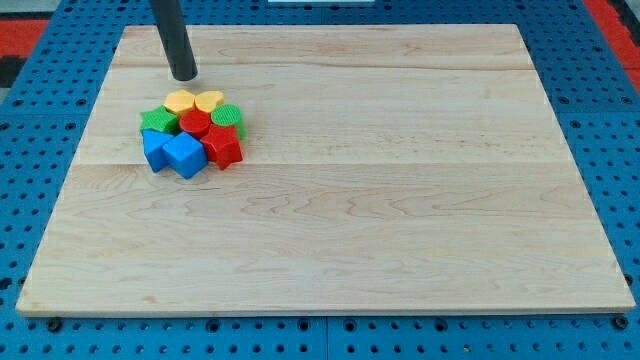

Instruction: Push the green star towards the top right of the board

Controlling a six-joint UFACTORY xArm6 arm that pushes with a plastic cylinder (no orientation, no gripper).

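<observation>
Several blocks sit packed in one cluster at the left of the wooden board (400, 200). The green star (158, 121) is at the cluster's left edge, touching a yellow block (180, 101) and a red block (195, 123). A second green block, rounder (229, 115), is at the cluster's right edge. My tip (185, 77) stands just above the cluster in the view, a short gap from the yellow block and up and to the right of the green star, touching nothing.
A yellow heart (208, 100) lies beside the yellow block. A red star (224, 147) and two blue blocks (155, 149) (185, 156) form the cluster's lower row. Blue pegboard (40, 120) surrounds the board.
</observation>
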